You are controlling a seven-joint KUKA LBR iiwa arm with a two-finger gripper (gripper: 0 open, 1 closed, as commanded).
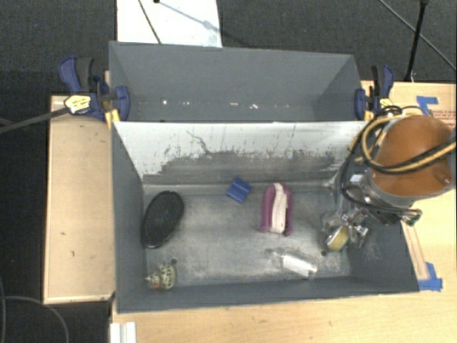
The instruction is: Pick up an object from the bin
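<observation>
My gripper (340,236) hangs low over the right end of the bin floor, under the orange cover. A small tan piece (337,241) shows at its lower tip; whether it is a loose thing or part of the gripper is unclear. Nearest on the floor, just to the gripper's left and toward the front, lies a small white and clear tube-like thing (295,264). Further left, near the middle of the bin, a purple and white object (275,209) lies lengthwise.
A little blue block (239,190) rests by the back wall. At the left end lies a black oval object (162,218). In the front left corner sits a tiny gold and green trinket (163,276). The arm enters over the right rim.
</observation>
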